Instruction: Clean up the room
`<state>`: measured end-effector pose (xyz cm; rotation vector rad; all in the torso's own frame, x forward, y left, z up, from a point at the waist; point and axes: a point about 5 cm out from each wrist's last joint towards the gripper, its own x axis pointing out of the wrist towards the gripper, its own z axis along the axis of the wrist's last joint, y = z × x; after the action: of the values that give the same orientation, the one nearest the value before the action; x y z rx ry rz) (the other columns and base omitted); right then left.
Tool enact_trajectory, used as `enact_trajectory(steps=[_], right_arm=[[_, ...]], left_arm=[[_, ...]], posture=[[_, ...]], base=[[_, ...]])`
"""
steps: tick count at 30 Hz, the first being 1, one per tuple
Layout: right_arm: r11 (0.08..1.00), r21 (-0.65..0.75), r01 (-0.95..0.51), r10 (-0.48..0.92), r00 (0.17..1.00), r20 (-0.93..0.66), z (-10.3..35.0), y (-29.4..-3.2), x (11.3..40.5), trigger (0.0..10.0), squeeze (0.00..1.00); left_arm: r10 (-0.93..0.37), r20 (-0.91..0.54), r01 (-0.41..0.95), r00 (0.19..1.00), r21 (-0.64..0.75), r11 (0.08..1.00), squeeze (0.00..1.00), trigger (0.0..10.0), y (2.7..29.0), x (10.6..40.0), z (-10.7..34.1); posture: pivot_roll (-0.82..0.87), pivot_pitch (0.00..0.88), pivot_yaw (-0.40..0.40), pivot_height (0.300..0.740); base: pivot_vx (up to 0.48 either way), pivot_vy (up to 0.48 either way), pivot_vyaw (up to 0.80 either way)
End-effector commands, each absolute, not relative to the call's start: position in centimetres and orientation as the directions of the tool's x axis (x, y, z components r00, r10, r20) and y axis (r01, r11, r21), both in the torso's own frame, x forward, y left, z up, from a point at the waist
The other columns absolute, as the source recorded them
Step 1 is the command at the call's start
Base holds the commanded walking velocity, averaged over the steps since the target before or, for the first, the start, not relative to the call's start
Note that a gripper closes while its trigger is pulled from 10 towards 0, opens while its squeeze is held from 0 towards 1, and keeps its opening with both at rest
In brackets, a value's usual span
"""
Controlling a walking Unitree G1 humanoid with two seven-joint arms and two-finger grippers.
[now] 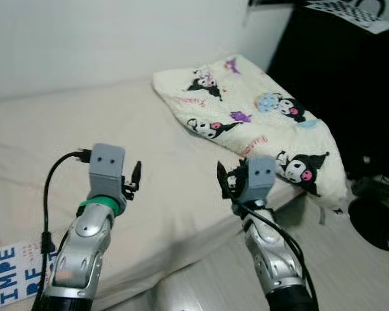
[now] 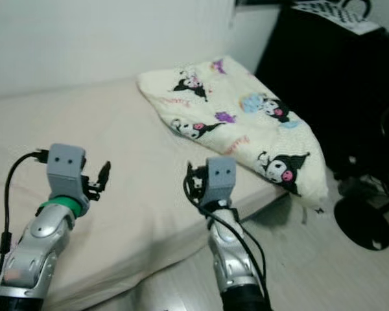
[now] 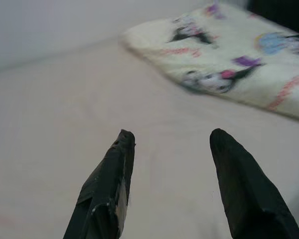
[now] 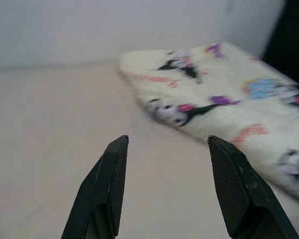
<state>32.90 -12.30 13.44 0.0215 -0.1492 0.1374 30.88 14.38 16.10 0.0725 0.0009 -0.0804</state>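
A folded cream blanket (image 1: 259,123) printed with cartoon figures lies on the right end of a beige mattress (image 1: 65,136), one corner hanging over the edge. Both arms are raised over the near side of the mattress. My left gripper (image 3: 172,142) is open and holds nothing, short of the blanket (image 3: 229,59). My right gripper (image 4: 167,144) is open too, hovering in front of the blanket (image 4: 214,94) without touching it. In the left eye view the left gripper (image 1: 136,176) and the right gripper (image 1: 224,179) are well apart.
A white wall (image 1: 117,39) runs behind the mattress. A black chair or cabinet (image 1: 350,84) with a flat round base (image 1: 376,223) beside it stands at the right on pale floor (image 1: 350,265). A printed book or paper (image 1: 13,269) lies at the lower left.
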Motion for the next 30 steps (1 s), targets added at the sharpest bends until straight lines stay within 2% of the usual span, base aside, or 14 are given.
enact_trajectory(steps=[1, 30], right_arm=[[0.992, 0.015, -0.127, 0.124, 0.984, 0.125, 12.78, -12.53, 32.69, 10.0, 0.00], [0.992, 0.033, -0.122, 0.115, 0.981, 0.155, 13.67, -12.52, 32.94, 10.0, 0.00]], left_arm=[[-0.078, -0.012, 0.078, 0.997, 0.077, 0.994, 0.00, 10.0, 14.32, 30.83, 15.79], [-0.139, 0.023, 0.138, 0.990, 0.039, 0.990, 0.00, 10.0, 13.72, 31.20, 16.73]], posture=[[0.03, 0.061, -0.028, 0.740], [0.02, 0.050, -0.021, 0.740]], base=[[0.000, 0.000, -0.79], [0.000, 0.000, -0.77]])
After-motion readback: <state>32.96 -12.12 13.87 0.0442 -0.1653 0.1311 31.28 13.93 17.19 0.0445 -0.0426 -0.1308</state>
